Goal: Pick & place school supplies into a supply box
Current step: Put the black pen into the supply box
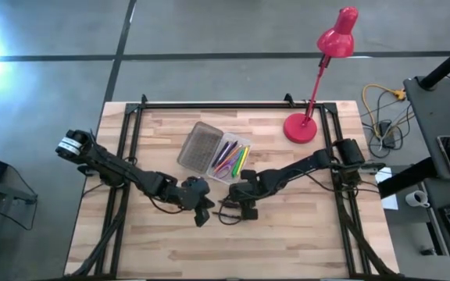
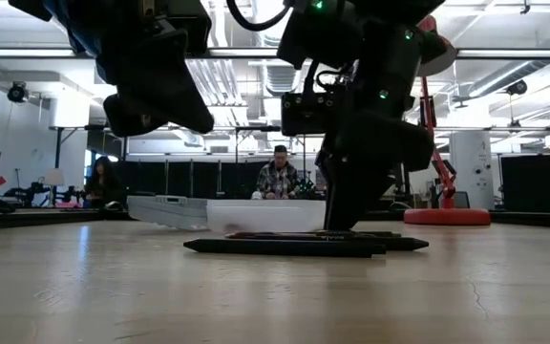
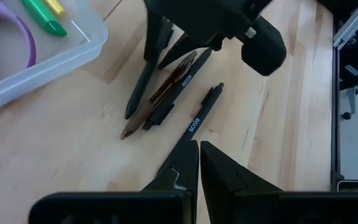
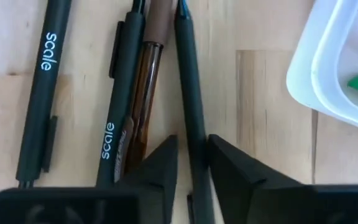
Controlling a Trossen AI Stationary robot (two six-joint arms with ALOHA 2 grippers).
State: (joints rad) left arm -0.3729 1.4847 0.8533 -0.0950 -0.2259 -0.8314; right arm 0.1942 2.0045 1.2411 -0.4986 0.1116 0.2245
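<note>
Right gripper (image 4: 191,165) stands over the loose dark pens (image 3: 166,93) at 6 o'clock from the supply box (image 1: 213,150), its fingers straddling one slim pen (image 4: 188,81) but apparently not yet clamped. Step in hand: the grasp. Next comes closing, lifting, and carrying toward 12 o'clock. Left gripper (image 3: 199,163) waits nearby, fingers nearly together, holding nothing. The high view shows the box already filled with coloured supplies; the wrist views alone separate the individual pens.
</note>
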